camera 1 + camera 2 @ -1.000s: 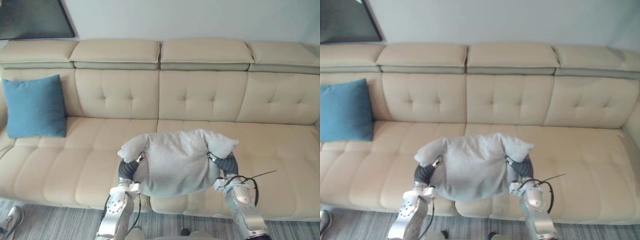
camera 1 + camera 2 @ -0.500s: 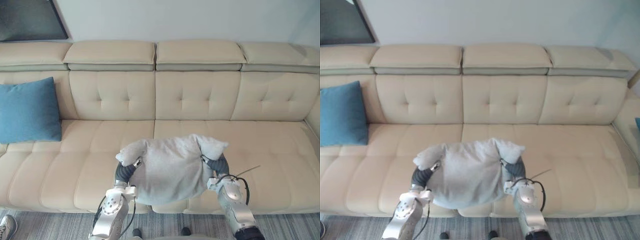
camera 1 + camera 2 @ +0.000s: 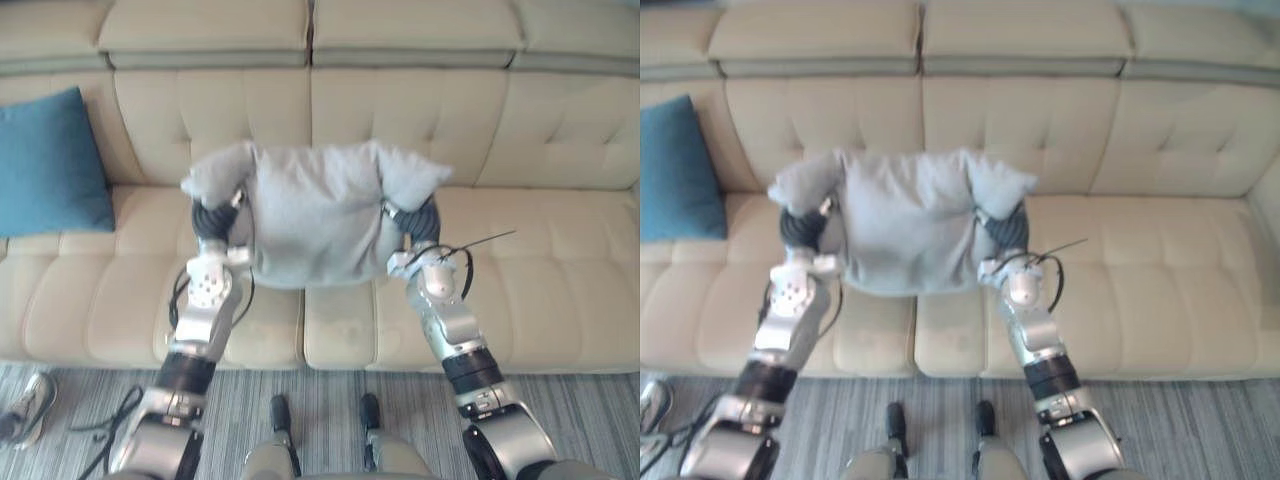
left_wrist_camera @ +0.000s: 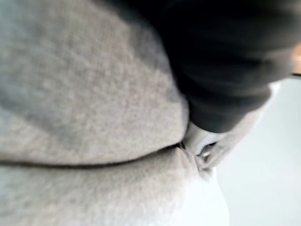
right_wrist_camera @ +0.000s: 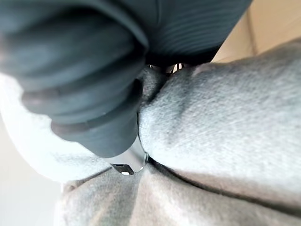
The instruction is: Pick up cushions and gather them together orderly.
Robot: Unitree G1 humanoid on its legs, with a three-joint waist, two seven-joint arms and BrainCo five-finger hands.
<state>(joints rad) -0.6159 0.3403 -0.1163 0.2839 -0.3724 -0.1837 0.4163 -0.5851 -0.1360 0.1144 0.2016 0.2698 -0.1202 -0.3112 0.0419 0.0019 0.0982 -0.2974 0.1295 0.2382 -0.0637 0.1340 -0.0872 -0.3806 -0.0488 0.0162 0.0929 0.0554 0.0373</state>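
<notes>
My left hand (image 3: 211, 222) and right hand (image 3: 423, 222) hold the soft grey fabric cushion (image 3: 312, 212) up mid-frame. I think the fingers pinch its top corners. The blue square cushion (image 3: 50, 165) leans at the left on the beige tufted sofa (image 3: 560, 240).

- Grey cushion (image 3: 315, 210) — soft and fuzzy, held up in front of the sofa (image 3: 560, 270) between the left hand (image 3: 212, 222) and right hand (image 3: 420, 220). Its sides are squeezed in and its upper corners flop out over both wrists.
- Blue cushion (image 3: 50, 165) — square, propped upright against the backrest at the sofa's left end, well apart from the grey one.
</notes>
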